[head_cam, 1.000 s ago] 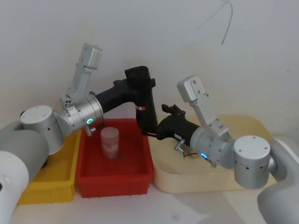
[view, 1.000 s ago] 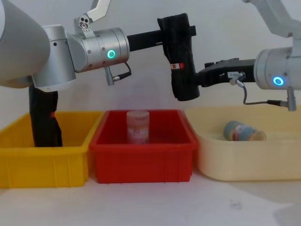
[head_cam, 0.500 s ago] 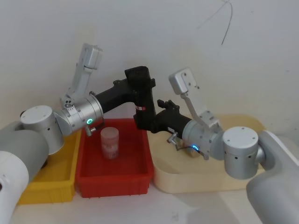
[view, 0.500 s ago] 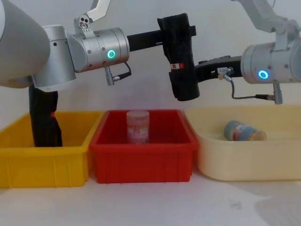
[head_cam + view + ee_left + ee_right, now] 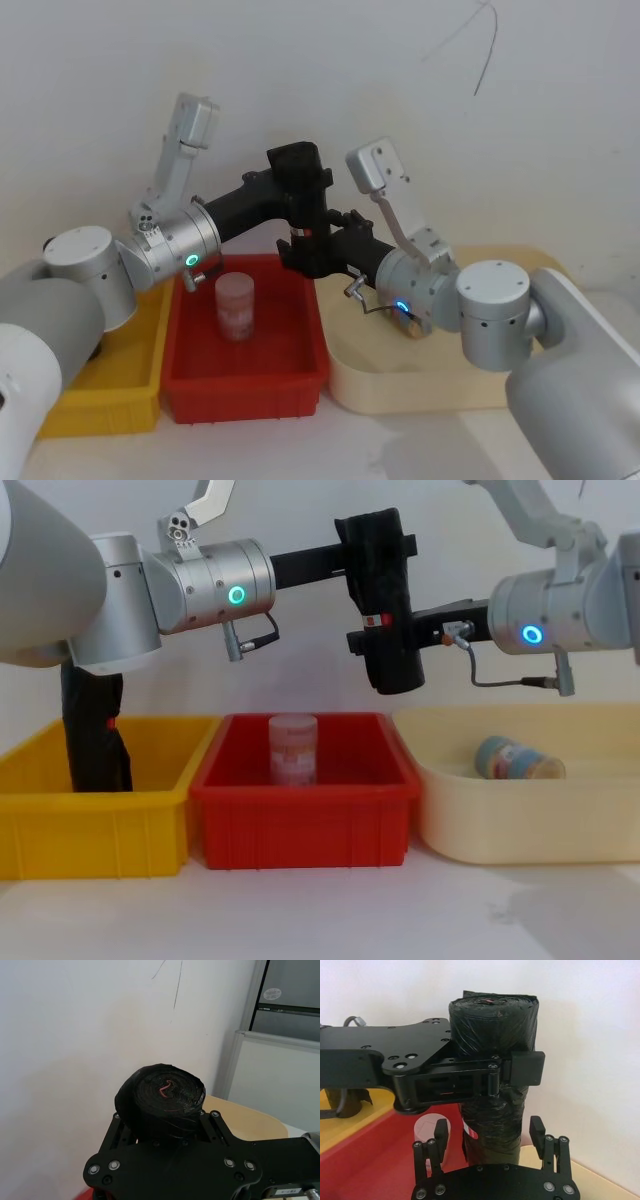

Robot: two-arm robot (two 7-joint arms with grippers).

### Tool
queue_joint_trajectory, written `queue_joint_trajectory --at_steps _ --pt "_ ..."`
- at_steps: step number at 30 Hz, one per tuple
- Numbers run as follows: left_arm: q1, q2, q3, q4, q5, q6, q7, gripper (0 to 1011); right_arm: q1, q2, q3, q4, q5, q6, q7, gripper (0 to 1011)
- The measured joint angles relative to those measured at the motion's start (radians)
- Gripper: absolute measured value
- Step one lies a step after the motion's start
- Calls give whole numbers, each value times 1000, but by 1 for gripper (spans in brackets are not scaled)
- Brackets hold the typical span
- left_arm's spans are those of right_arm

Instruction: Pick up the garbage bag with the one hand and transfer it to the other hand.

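Pickup looks done: the left end effector (image 5: 385,550), on the green-ringed arm, is clamped on the top of the rolled black garbage bag (image 5: 388,630), which hangs upright in the upper middle of the chest frame above the red bin (image 5: 300,815). The right end effector (image 5: 490,1135), reaching in from the blue-ringed arm at the right of the frame, has its fingers spread wide on either side of the roll's lower part, not yet closed. What I judge is left is that grip, then the left's release.
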Motion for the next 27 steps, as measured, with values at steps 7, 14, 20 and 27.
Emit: queue_joint_trajectory --at_steps 7,14,20,27 --pt "0 0 0 0 0 0 0 434 18 -17 1 37 -3 -8 -8 1000" --pt "0 0 0 0 0 0 0 434 26 -25 1 55 -4 -11 -11 842" --pt "0 0 0 0 0 0 0 434 31 -30 2 65 -5 -13 -13 684" --pt "0 0 0 0 0 0 0 434 34 -33 3 71 -6 -15 -15 546"
